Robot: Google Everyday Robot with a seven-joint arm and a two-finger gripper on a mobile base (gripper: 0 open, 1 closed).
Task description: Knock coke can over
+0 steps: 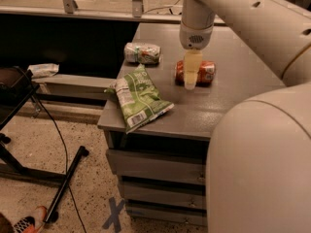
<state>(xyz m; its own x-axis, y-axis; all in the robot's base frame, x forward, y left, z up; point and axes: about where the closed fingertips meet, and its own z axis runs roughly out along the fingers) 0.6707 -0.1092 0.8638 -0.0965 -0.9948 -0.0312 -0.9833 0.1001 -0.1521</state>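
Note:
The red-orange coke can [205,73] lies on its side on the grey table [228,96], its long axis running left to right. My gripper [191,72] hangs straight down from the white arm, right in front of the can's left half, covering part of it. Its pale fingers [192,67] point down to the tabletop and are clear of the can.
A pale white-green can [142,53] lies on its side at the table's back left. A green-and-white chip bag [138,98] lies near the front left edge. My white arm and body fill the right side. A black stand and cable are on the floor at left.

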